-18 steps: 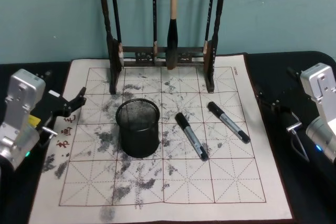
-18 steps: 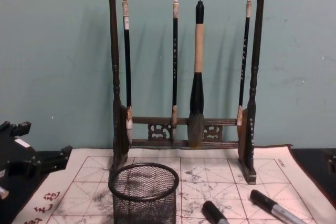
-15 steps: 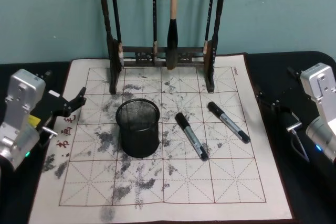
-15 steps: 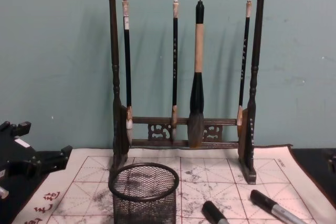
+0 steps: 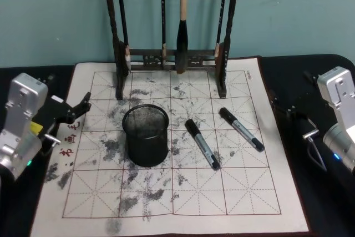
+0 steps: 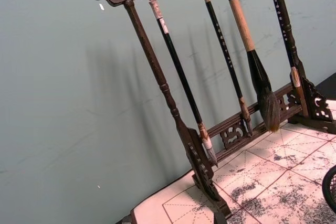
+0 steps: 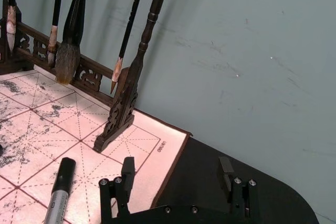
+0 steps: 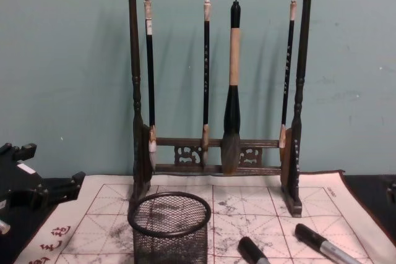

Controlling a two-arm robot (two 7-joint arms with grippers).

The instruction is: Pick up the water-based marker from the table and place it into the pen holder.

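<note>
Head view | left claw [image 5: 80, 112] and right claw [image 7: 177, 174] both spread, empty, at table [image 5: 288, 65] edges | marker [image 5: 202, 144] lies beside pen holder [image 5: 146, 135] | twin marker [image 5: 241, 129] just beyond: wrong-pick risk | light holder may tip | brush rack [image 5: 172, 54] behind: snag risk

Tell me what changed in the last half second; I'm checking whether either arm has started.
Nothing visibly changed. The left marker and right marker lie beside the pen holder, untouched; the left gripper and right gripper stay parked at the sides.
</note>
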